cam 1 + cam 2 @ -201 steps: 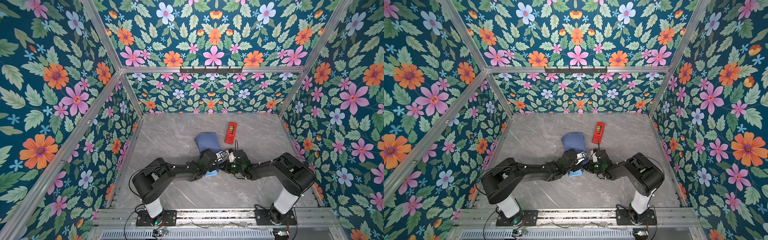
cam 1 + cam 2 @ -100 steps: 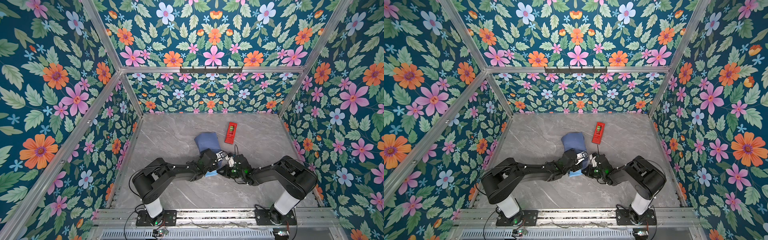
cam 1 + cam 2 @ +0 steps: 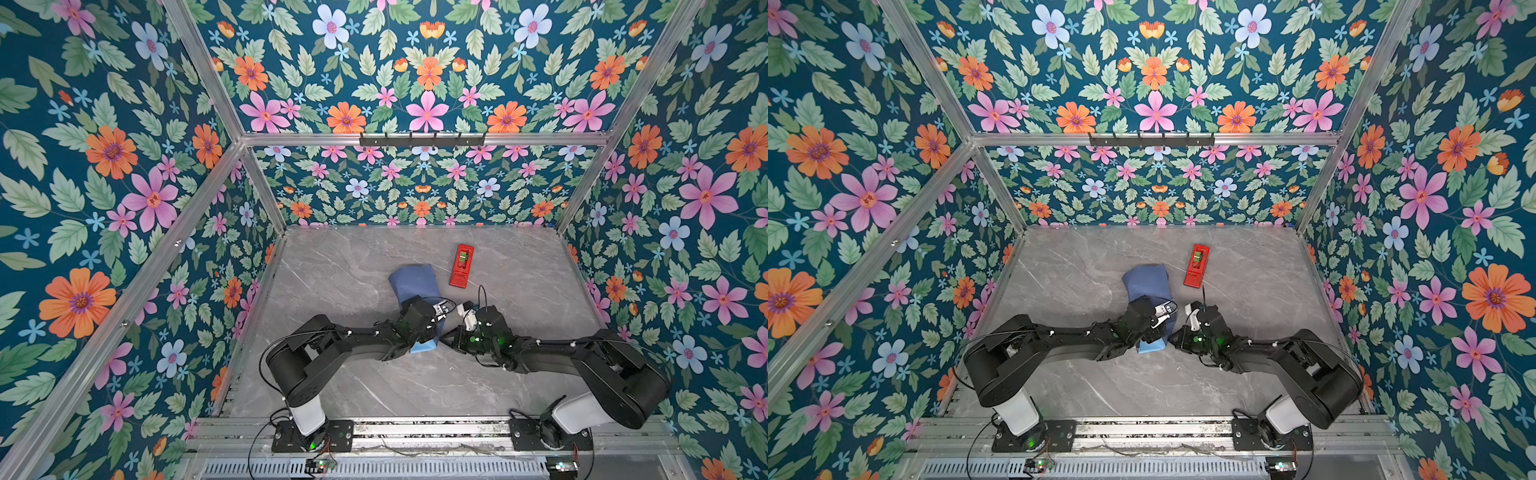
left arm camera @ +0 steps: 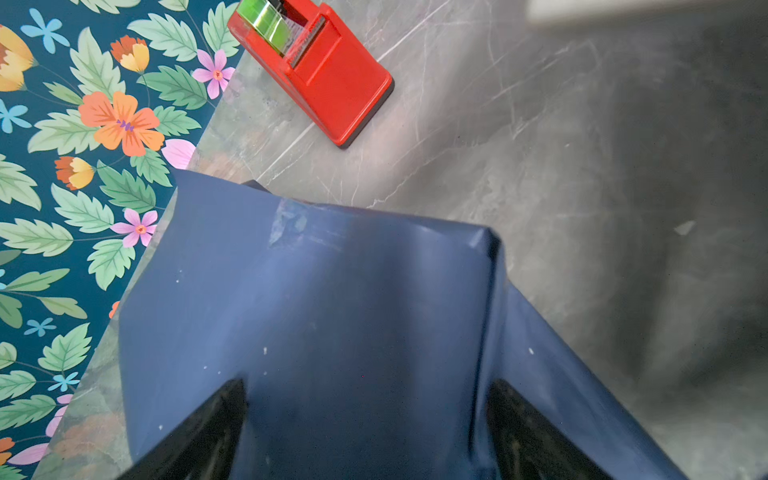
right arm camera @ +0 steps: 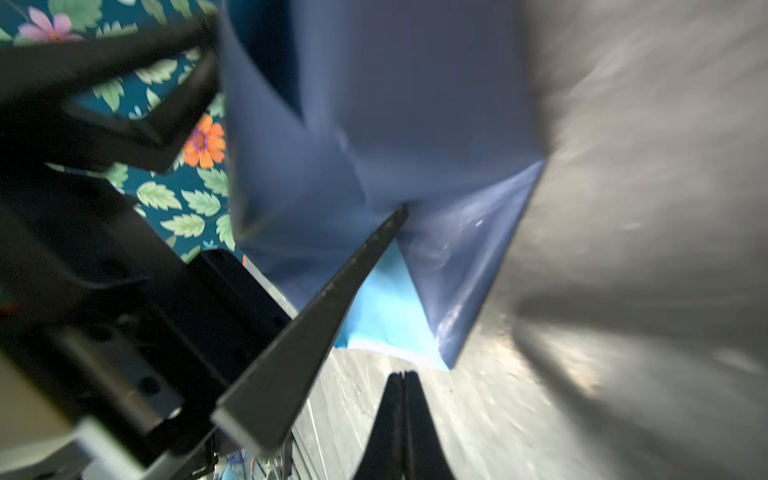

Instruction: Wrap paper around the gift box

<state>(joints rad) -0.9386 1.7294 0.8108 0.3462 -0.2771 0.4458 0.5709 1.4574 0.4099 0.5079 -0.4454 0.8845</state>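
Observation:
The paper (image 3: 410,281) (image 3: 1144,282) lies folded over a box shape in the middle of the table, its dark slate face up, and the gift box is hidden beneath it. A light-blue flap (image 3: 424,347) (image 5: 386,316) sticks out at the near end. My left gripper (image 3: 432,311) (image 4: 365,386) hovers over the near part of the bundle. It is open, with its fingers (image 4: 220,419) wide apart on either side of the covered top (image 4: 332,311). My right gripper (image 3: 448,337) (image 5: 402,375) is shut and holds nothing, low beside the paper's near right corner (image 5: 449,291).
A red tape dispenser (image 3: 462,266) (image 3: 1197,266) (image 4: 328,79) lies just behind and to the right of the bundle. Flowered walls close in the grey marble table (image 3: 519,282) on three sides. The two wrists sit very close together at the centre front.
The right gripper, still shut, has risen a little beside the paper's near right corner. The left gripper's jaws have spread a little wider over the bundle.

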